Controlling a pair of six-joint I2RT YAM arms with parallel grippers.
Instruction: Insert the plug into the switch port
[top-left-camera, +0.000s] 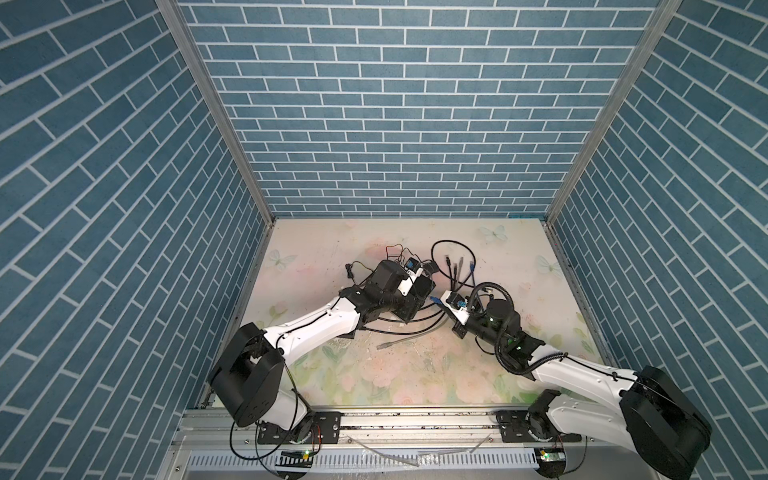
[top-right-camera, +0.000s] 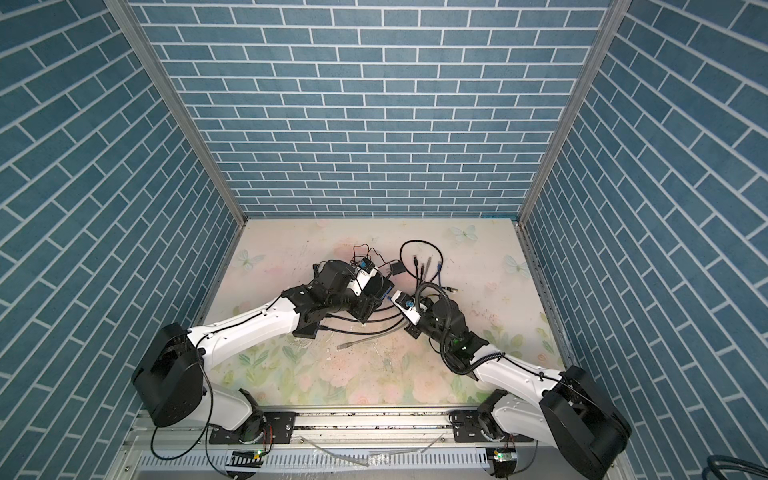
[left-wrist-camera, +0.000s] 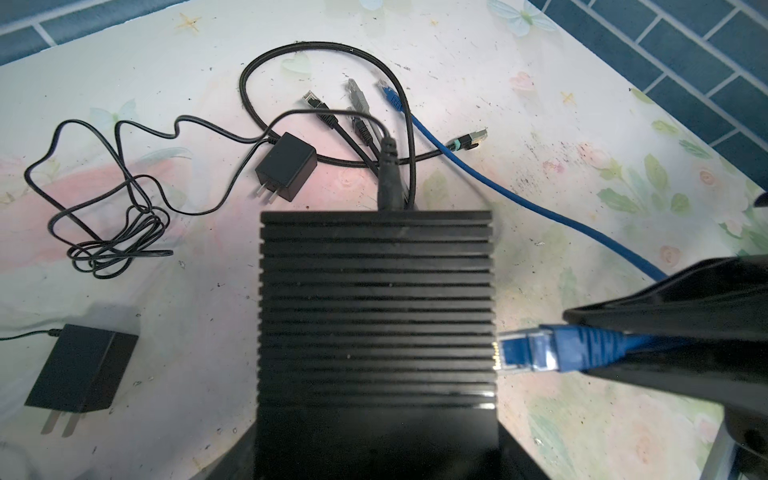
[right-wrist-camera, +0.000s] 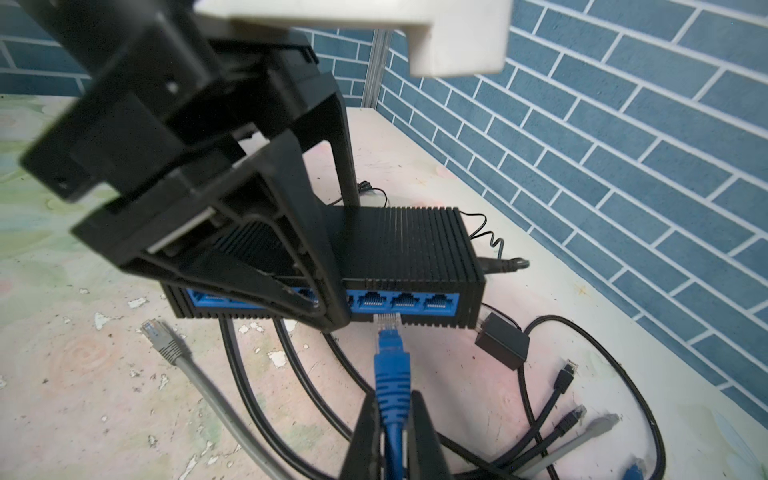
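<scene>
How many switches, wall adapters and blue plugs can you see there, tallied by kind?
Switch: 1
Wall adapter: 2
Blue plug: 2
Total: 5

A: Are all the switch ports showing in the right wrist view?
B: No. The blurred left gripper covers several, and at mid-frame in both top views the left arm hides the switch almost wholly.

Left tool wide, right tool narrow
</scene>
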